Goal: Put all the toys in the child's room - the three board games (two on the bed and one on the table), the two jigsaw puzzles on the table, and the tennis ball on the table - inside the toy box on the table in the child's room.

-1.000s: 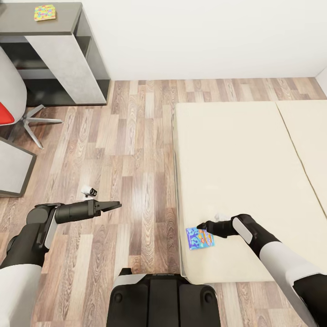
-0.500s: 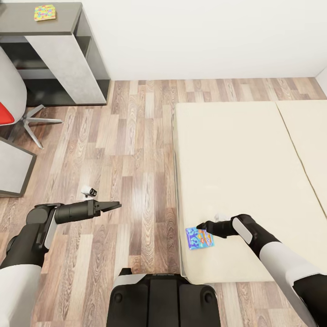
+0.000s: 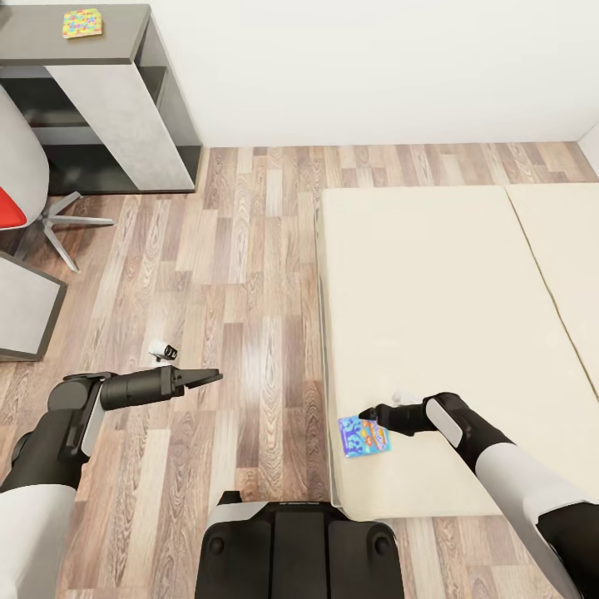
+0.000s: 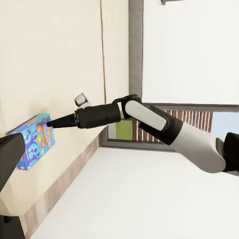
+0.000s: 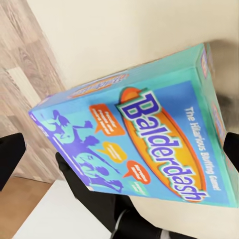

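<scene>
- The bed (image 3: 449,333) is big and beige. It sits on the wood floor (image 3: 241,274) by the white wall (image 3: 374,66).
- A dark shelf unit (image 3: 91,91) stands in the far corner on the robot's left.
- A puzzle square (image 3: 82,22) in many colours lies on top of that unit.
- The left gripper (image 3: 210,376) hangs over the floor, well apart from the bed. Its two fingers are apart, with nothing between them.
- The right gripper (image 3: 370,414) reaches to the near corner of the bed. One cannot tell if it is gripping the box.
- The blue game box (image 3: 363,436) lies at that corner, partly over the edge. It says "Balderdash" (image 5: 159,144).
</scene>
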{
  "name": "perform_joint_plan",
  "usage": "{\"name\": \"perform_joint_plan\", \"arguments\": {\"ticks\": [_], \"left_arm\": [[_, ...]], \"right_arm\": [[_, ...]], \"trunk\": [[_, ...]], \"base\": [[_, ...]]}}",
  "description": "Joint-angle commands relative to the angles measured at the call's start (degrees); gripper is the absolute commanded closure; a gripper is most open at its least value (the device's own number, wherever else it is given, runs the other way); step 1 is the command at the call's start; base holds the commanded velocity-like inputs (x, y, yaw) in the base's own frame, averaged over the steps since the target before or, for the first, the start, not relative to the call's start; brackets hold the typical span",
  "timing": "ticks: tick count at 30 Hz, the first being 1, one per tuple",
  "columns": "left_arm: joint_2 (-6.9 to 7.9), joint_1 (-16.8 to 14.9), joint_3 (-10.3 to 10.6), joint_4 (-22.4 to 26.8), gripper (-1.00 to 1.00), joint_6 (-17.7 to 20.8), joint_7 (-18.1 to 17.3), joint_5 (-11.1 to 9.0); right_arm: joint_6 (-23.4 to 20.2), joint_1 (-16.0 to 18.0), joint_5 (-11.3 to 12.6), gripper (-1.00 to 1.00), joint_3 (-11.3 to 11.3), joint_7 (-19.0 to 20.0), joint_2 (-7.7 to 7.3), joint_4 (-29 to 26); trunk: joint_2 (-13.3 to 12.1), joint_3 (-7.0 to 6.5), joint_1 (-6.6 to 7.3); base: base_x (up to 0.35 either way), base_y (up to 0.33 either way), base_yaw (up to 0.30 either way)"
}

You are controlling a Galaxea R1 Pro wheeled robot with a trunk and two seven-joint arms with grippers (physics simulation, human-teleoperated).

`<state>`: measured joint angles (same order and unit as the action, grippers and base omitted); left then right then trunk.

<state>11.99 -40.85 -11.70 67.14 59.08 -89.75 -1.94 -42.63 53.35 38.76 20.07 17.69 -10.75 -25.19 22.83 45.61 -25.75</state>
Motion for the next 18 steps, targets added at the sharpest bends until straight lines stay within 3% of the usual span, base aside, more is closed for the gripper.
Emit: {"name": "perform_joint_plan", "arguments": {"ticks": [1, 18], "left_arm": [[0.02, -0.02, 0.01, 0.01, -1.00, 0.61, -0.25, 0.07], [0.03, 0.05, 0.01, 0.01, -1.00, 0.60, -0.25, 0.09]], "right_arm": [[-0.09, 0.03, -0.23, -1.00, 0.24, 0.53, -0.06, -0.04], [-0.09, 0.02, -0.26, -1.00, 0.25, 1.80, -0.06, -0.04]], "trunk": [[0.09, 0.06, -0.03], [0.09, 0.06, -0.03]], "base": [[0.000, 0.000, 0.000], [0.000, 0.000, 0.000]]}}
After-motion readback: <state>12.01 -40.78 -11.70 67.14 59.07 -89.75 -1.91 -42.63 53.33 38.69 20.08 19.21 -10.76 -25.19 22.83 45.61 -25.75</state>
